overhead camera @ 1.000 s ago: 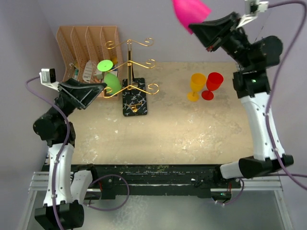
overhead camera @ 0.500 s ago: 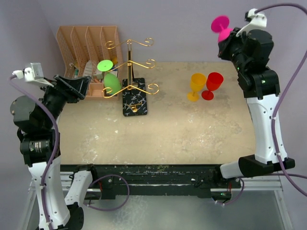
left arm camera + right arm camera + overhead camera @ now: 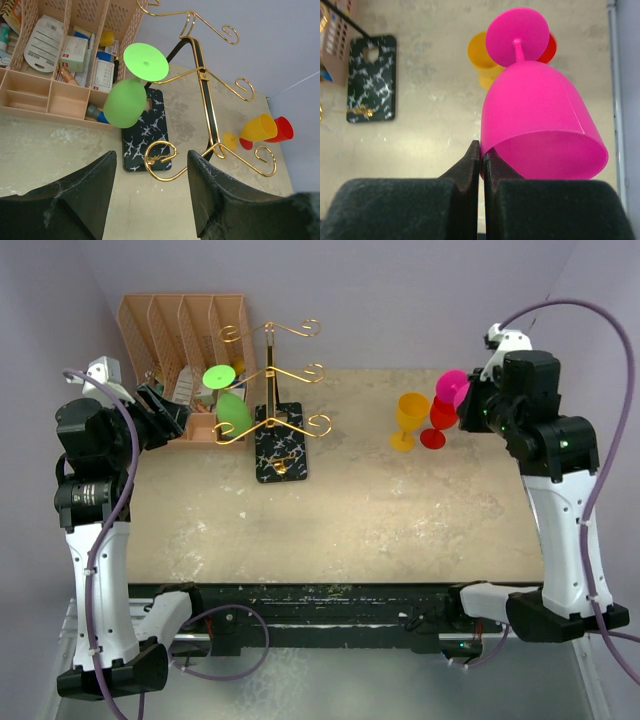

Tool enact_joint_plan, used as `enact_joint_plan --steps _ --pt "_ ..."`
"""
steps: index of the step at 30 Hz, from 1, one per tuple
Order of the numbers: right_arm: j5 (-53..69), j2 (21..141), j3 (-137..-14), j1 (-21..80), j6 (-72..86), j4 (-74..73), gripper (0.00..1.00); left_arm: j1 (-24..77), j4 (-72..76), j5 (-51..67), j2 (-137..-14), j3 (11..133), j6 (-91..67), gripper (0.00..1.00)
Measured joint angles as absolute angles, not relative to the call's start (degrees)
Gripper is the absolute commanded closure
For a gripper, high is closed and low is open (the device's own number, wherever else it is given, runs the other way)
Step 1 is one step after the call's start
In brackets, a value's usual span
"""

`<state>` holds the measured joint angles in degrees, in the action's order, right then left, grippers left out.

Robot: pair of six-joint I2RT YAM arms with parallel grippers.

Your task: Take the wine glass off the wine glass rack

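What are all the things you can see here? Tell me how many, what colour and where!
wine glass rack: one, gold wire on a black white-veined base, back left of the table
green wine glass: one, hanging bowl-down from a rack arm
pink wine glass: one, pinched at its rim by the right gripper, in the air over the right side
yellow glass: one, standing on the table at the back right
red glass: one, standing right beside the yellow one
desk organiser: one, tan, back left corner behind the rack
packets: several, mixed colours, inside the organiser
table: one, beige and mottled
left gripper: one, black, open, facing the rack
right gripper: one, black, shut on the pink glass
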<state>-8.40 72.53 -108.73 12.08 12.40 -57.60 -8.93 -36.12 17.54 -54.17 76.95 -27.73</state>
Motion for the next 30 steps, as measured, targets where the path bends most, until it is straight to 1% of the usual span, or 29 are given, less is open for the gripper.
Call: enact_joint_plan --steps 4,8,16,30 --pt "-5.17 73.17 -103.22 12.71 11.73 -58.94 1.00 -8.91 -36.16 17.21 -54.15 76.95 -27.16 0.38" --pt "-3.88 76.40 -100.62 14.87 11.40 -60.40 1.00 -8.84 -36.16 17.06 -54.13 76.95 -26.72 0.38" --pt "-5.21 78.78 -97.21 21.02 11.33 -60.82 1.00 -8.82 -36.16 16.80 -53.95 76.93 -26.22 0.38" --pt "-7.92 80.79 -88.47 21.32 11.66 -58.76 1.00 -8.45 -36.38 15.97 -53.23 75.13 -25.85 0.38"
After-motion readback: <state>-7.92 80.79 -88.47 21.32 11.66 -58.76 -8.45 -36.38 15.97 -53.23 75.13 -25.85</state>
